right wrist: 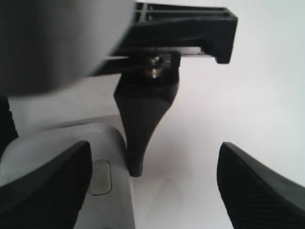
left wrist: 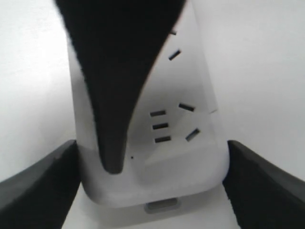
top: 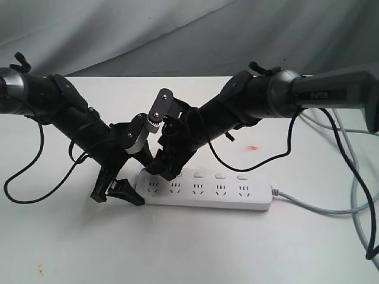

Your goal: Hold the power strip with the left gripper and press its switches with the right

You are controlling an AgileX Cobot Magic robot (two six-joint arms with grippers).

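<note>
Power strip (top: 204, 190): you find it lying flat on the white counter (top: 177, 248), its length running across the exterior view, five sockets facing up, and its grey cord (top: 308, 204) leaving the right end. Switches (top: 219, 176): you see three white ones in the row behind the sockets; those toward the left end are covered by the right arm (top: 254, 97). Left gripper (top: 118, 194): you have it low on the counter at the strip's left end. Its fingers (left wrist: 38, 186) are set wide with the rounded end between them and one against each long side, so it holds the strip. Right gripper (top: 163, 170): yours reaches in from the right and hangs over the leftmost sockets, jaws spread wide and open. One pointed finger (left wrist: 114, 95) aims down at the switch side near the strip's end, and you cannot tell whether its tip touches. Also on the counter: a small red spot (top: 253, 147), loose grey cables (top: 355, 177) at the right, and a black cable (top: 23, 180) looping from the left arm (top: 65, 109).
</note>
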